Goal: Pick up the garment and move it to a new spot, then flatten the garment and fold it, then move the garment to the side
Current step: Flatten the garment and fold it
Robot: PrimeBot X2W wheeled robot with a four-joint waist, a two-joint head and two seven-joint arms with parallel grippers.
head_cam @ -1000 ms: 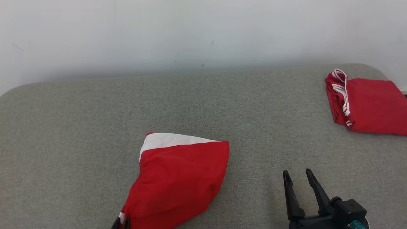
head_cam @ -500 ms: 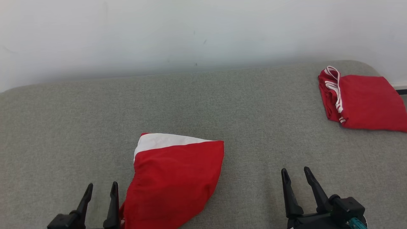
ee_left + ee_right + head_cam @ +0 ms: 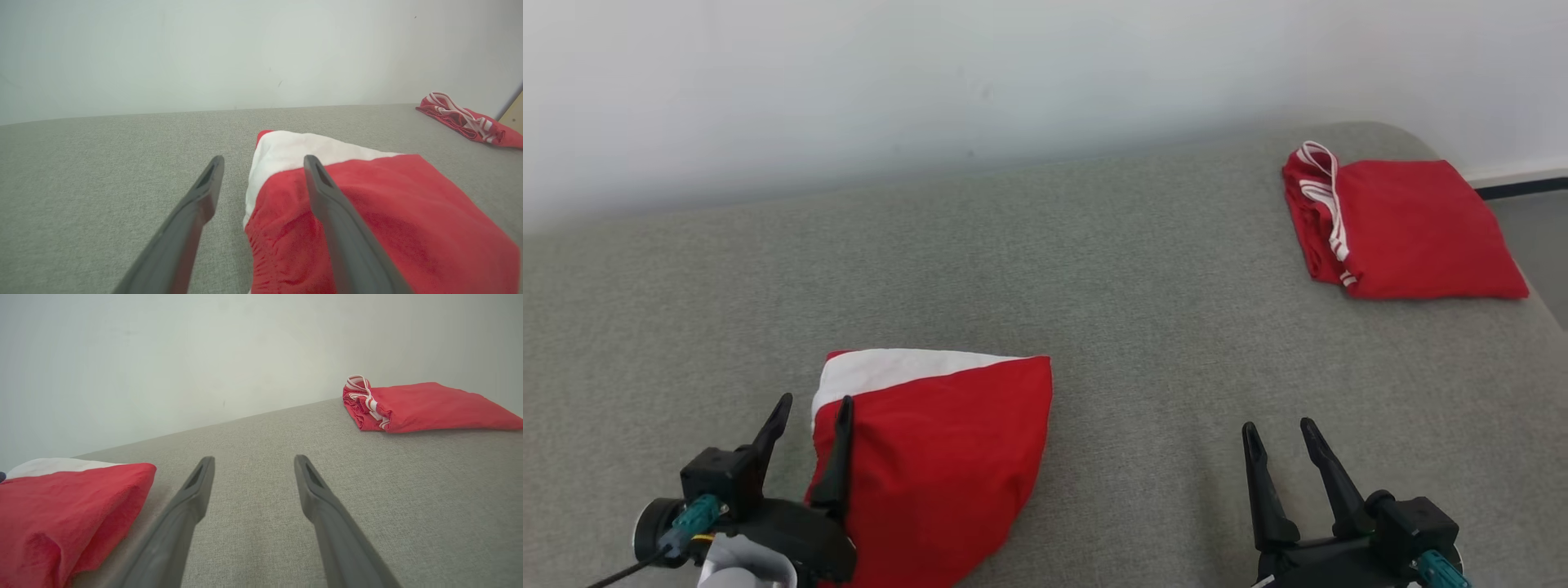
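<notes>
Progress-wise: on the grey pad (image 3: 1094,269), the garment (image 3: 939,457) is found near the front, left of centre. It's loosely bunched into a red wedge with a white band along its far edge, so flattening and folding are still to be done. The move to the side comes after that. A second garment (image 3: 1405,229) is parked folded at the far right corner, well apart. The left claw (image 3: 814,400) is spread wide, one finger over the garment's left edge, nothing clamped. The right claw (image 3: 1277,425) is spread too, held over bare pad. Count: one pad, two garments, two claws.
</notes>
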